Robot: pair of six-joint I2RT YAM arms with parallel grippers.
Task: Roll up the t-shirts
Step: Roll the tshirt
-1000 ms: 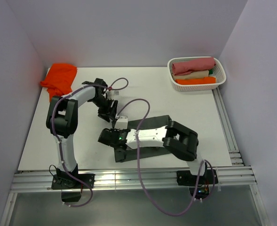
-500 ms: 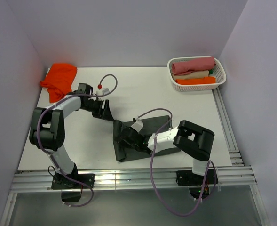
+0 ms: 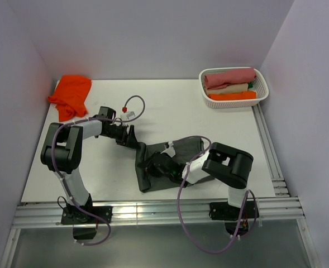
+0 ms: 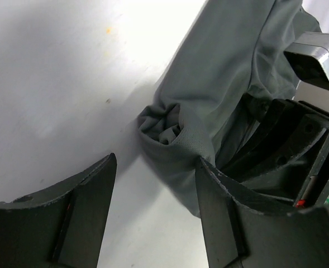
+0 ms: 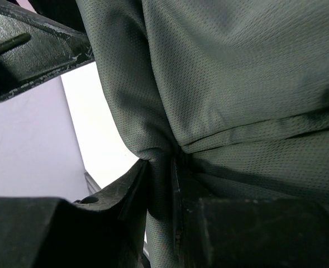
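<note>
Inside white basket (image 3: 237, 103), rolled shirts (image 3: 229, 77)

Reads bright and even from overhead, with soft, short shadows on the white table (image 3: 220, 117) and glare off the metal rail (image 3: 125, 211). Turns dimmer up close: broad grey shadow over the table, crisp weave on the charcoal t-shirt (image 5: 237, 84), nearest edges blurred.

High rear overview; both wrist cameras close on one dark t-shirt (image 4: 225, 72)
</note>
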